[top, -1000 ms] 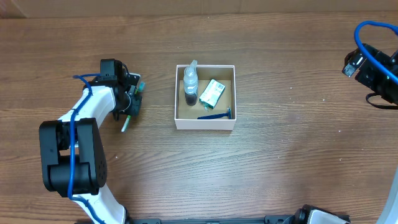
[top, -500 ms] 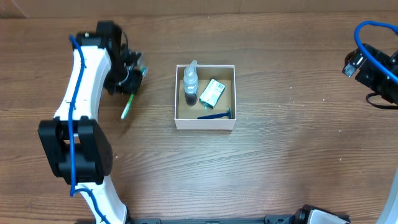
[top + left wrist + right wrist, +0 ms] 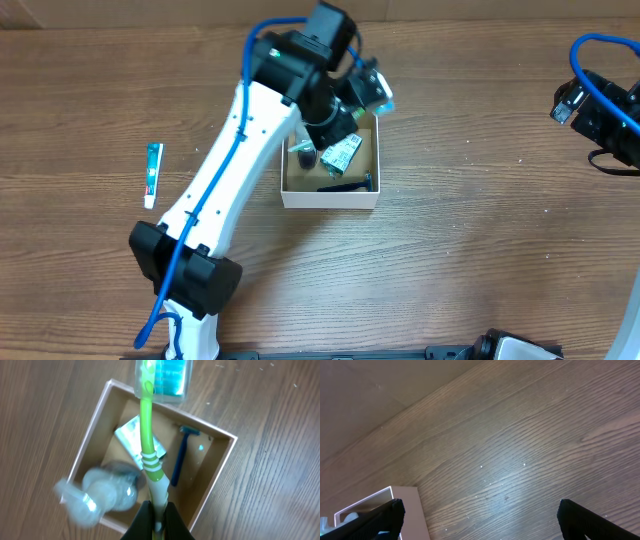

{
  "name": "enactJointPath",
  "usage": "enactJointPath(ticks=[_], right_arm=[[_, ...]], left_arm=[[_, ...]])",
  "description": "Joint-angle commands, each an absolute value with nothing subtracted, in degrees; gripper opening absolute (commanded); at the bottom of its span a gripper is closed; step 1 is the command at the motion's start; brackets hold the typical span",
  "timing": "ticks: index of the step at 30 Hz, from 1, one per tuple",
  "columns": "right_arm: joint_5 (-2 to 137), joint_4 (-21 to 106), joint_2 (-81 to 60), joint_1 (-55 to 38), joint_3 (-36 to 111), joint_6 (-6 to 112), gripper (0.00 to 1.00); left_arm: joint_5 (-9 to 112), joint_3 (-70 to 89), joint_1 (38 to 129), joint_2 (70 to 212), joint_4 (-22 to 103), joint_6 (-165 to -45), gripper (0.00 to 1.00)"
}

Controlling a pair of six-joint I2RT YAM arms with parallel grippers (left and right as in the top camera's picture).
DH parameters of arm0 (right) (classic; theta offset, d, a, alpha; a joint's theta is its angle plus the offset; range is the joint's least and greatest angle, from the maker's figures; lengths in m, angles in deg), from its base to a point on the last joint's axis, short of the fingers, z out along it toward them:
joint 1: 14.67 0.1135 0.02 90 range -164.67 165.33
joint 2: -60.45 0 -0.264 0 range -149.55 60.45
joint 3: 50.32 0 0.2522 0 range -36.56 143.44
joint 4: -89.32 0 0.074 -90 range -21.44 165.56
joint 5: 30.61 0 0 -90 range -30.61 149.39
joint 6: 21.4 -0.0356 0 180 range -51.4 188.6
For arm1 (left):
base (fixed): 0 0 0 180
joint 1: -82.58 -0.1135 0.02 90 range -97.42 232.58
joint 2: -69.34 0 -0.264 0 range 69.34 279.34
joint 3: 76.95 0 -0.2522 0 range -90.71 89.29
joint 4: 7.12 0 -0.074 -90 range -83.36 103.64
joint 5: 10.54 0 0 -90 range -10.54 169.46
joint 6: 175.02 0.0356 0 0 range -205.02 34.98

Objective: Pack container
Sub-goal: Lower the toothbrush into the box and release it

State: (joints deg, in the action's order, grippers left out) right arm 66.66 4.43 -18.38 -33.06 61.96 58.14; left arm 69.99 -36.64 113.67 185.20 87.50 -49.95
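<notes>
Wooden table bears the white-walled, brown-floored container; left jaws grip toothbrush, right jaws gape.

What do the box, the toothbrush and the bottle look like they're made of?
Box: matte cardboard, with a brown inside, white walls and thin edges.
Toothbrush: glossy plastic, with a green and white handle and its head under a clear bluish cap.
Bottle: probably clear plastic; it looks see-through, but it is too blurred to be sure.

Your left gripper has left the table's left side and now hangs over the container, clamped on the green toothbrush it carried along. A small tube now shows where the arm was.
</notes>
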Motion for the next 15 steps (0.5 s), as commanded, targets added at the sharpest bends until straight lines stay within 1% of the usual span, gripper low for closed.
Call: enactJointPath(ticks=[1,5,7,8,11,12,13,15], right_arm=[[66.99,4.78,-18.45,-33.23,63.06,58.12,1.00],[66.99,4.78,-18.45,-33.23,63.06,58.12,1.00],[66.99,4.78,-18.45,-33.23,63.06,58.12,1.00],[66.99,4.78,-18.45,-33.23,63.06,58.12,1.00],[66.99,4.78,-18.45,-33.23,63.06,58.12,1.00],[66.99,4.78,-18.45,-33.23,63.06,58.12,1.00],[66.99,4.78,-18.45,-33.23,63.06,58.12,1.00],[66.99,4.78,-18.45,-33.23,63.06,58.12,1.00]], left_arm=[[68.94,-31.13,114.07,187.77,87.39,-42.04,0.04],[68.94,-25.38,113.63,191.21,87.34,-35.13,0.04],[68.94,-25.01,113.63,192.98,86.91,-34.39,0.04],[69.18,-25.01,113.63,193.83,86.71,-34.41,0.10],[69.84,-25.06,113.63,194.16,86.75,-34.50,0.40],[70.78,-25.21,113.63,194.13,86.73,-35.22,0.47],[72.61,-25.51,113.63,194.13,86.73,-36.75,0.51],[74.19,-27.11,113.63,194.05,87.74,-39.22,0.52]])
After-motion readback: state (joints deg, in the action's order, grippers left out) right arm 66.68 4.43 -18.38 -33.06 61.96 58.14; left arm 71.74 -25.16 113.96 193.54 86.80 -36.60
